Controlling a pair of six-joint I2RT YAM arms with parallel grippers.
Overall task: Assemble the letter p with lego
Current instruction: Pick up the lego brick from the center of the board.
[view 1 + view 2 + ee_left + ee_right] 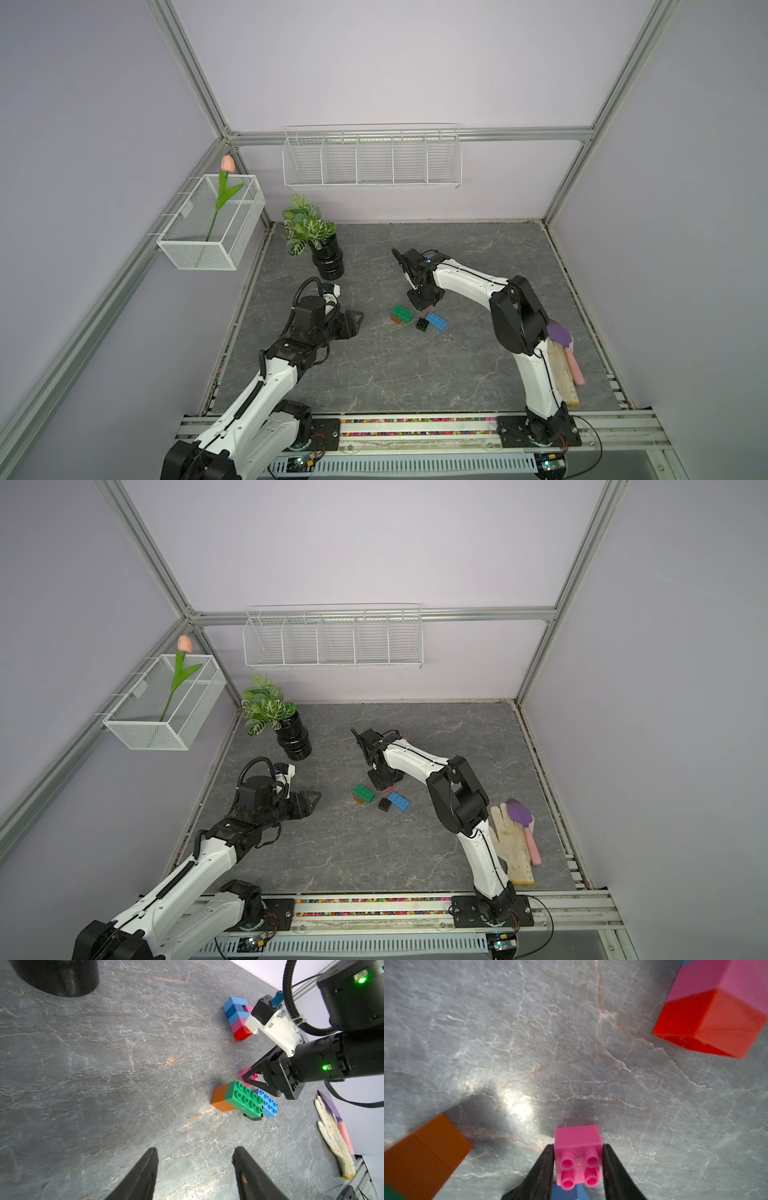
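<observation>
Right gripper (578,1147), pointing down at the grey marbled tabletop (374,374): its two black fingers (548,1159) are closed against opposite side faces of a pink square studded plastic brick (578,1157), whose four studs face the wrist; whether this brick rests on the tabletop or hangs just above it cannot be told. Landmark: a green oblong studded brick (402,312), studs up, seated on an orange brick (221,1099). The gripped pink brick lies just beside the landmark, on its far right side in both top views. A black square brick (422,324) sits just beside the landmark's near right corner, and a blue oblong studded brick (436,321) lies just beyond it, further to the right. A toppled column of blue, light blue, pink and red bricks (236,1018) lies on its side, apart from the landmark and toward the back wall. Left gripper (195,1149): fingers spread wide with nothing between them, held above the tabletop well to the left of the landmark and aimed toward it.
</observation>
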